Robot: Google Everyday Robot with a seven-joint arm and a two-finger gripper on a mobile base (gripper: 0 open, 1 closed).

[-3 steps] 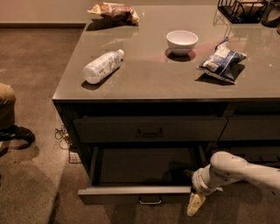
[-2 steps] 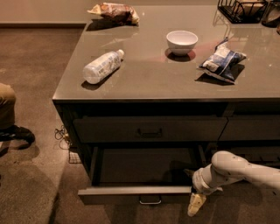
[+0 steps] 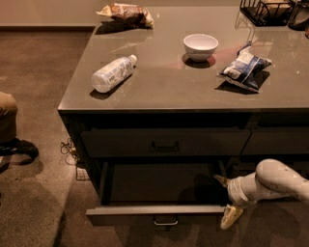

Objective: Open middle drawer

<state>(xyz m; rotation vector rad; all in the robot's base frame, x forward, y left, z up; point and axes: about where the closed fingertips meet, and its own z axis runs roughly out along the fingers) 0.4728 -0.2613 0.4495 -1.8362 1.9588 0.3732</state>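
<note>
The middle drawer (image 3: 154, 211) stands pulled out below the closed top drawer (image 3: 165, 143). Its box is dark and shallow, and its small loop handle (image 3: 165, 221) shows under the front edge. My gripper (image 3: 227, 198) is at the drawer's right front corner, low and near the floor. It is open: one pale fingertip (image 3: 231, 217) hangs outside the drawer front, the other (image 3: 221, 180) is by the drawer's right side. My white arm (image 3: 273, 181) reaches in from the right.
On the grey counter (image 3: 169, 91) lie a plastic bottle (image 3: 112, 73), a white bowl (image 3: 200, 46), a blue snack bag (image 3: 245, 66), another bag (image 3: 126, 13) and a wire rack (image 3: 268, 9). A person's leg and shoe (image 3: 12, 140) are at the left.
My gripper and arm have shifted a little to the right and slightly up. The drawer stays pulled out the same amount.
</note>
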